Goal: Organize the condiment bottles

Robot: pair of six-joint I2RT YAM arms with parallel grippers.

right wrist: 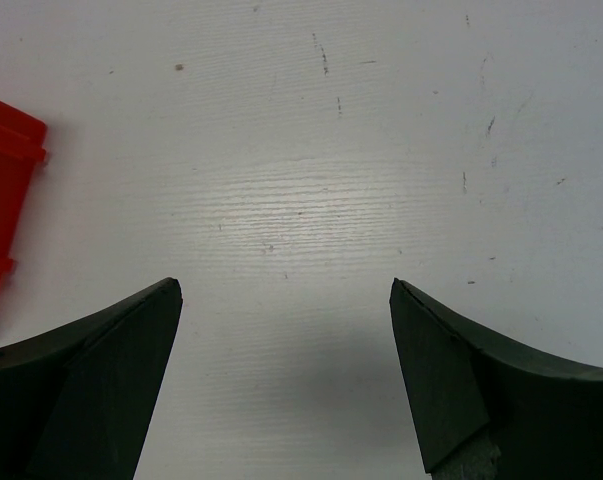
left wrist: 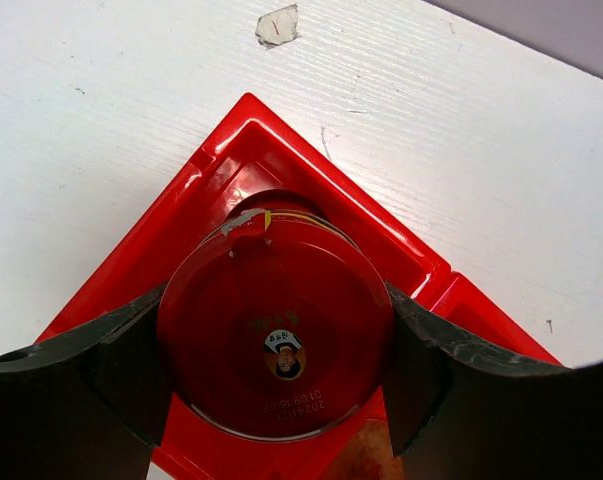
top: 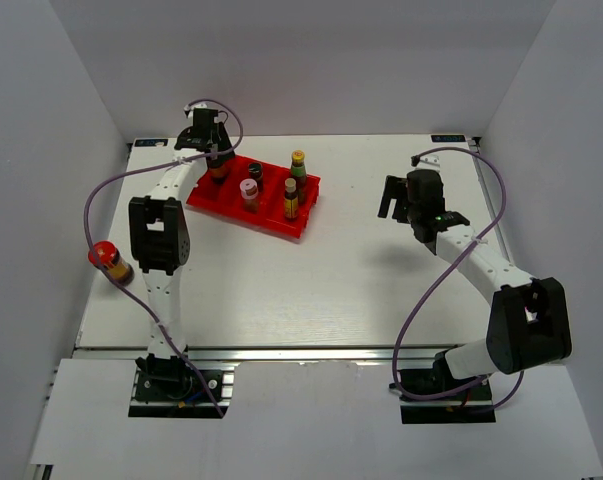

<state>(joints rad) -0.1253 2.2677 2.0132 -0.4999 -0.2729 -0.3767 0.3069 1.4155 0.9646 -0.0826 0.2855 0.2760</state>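
Gripping red-lidded jar (left wrist: 276, 325) in tray (left wrist: 231, 140) corner w/ left jaws; right jaws spread wide.

tray (top: 203, 198): red
jar lid (left wrist: 276, 320): shiny red
my fingers (left wrist: 61, 400): black
table (top: 331, 270): white
my cables (top: 88, 210): purple

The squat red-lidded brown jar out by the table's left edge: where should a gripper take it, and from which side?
By the round red lid, from straight above. The squat red-lidded brown jar seems to stand upright, lid up, and the left gripper clamps its twin jar just so.
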